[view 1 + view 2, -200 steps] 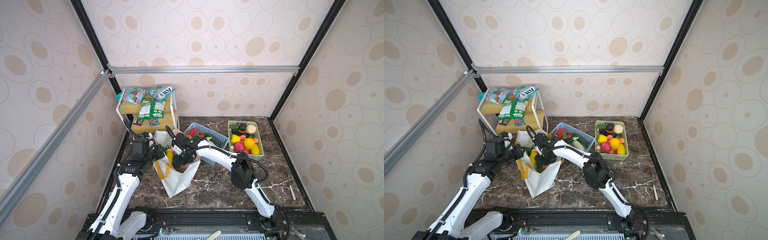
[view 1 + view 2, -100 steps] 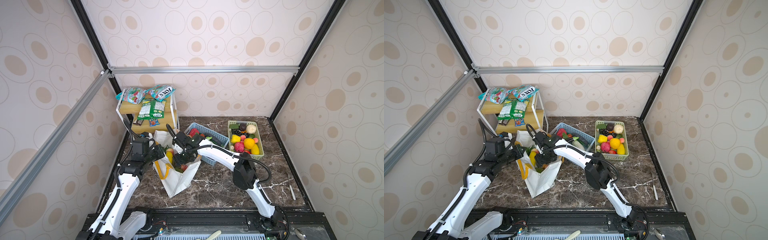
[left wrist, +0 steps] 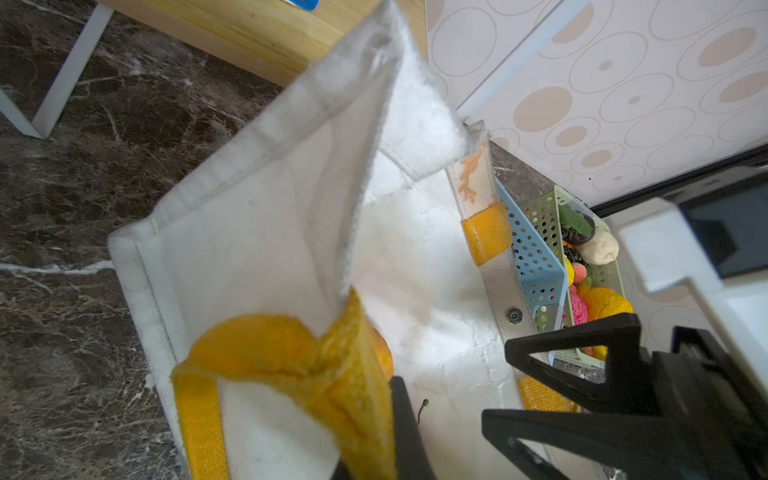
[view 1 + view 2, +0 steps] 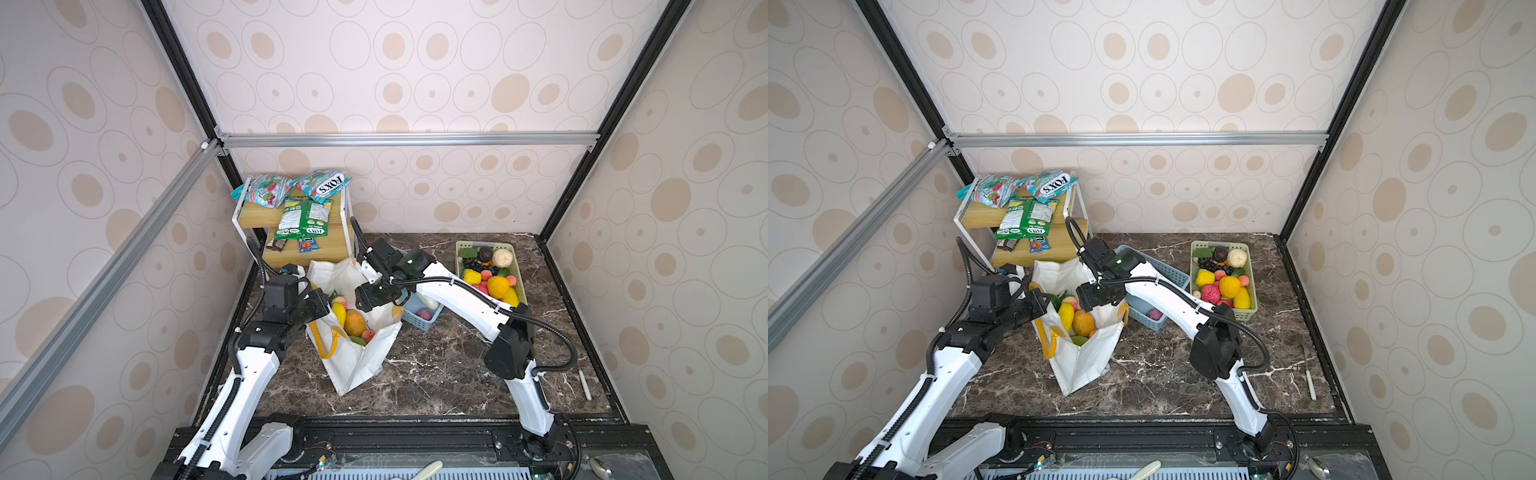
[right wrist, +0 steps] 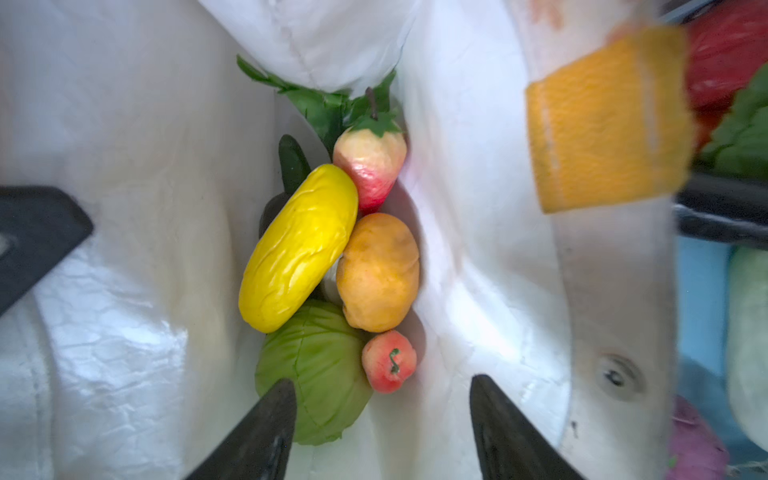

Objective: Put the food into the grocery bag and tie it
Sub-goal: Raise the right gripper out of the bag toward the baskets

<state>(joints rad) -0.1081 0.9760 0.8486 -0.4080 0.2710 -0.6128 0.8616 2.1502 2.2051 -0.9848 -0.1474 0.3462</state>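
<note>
I count several food (image 5: 299, 249) pieces inside grocery bag (image 4: 357, 361), frame centre. Left gripper (image 4: 319, 300) pinches yellow handle (image 3: 291, 353). Right gripper (image 5: 380, 380) spread, empty. Green basket (image 4: 482, 242) at right full. Tying undone.

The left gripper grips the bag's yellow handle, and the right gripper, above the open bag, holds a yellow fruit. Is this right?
Not quite. The right gripper holds nothing: in the right wrist view its jaws stand open above the food in the grocery bag. The rest holds.
</note>
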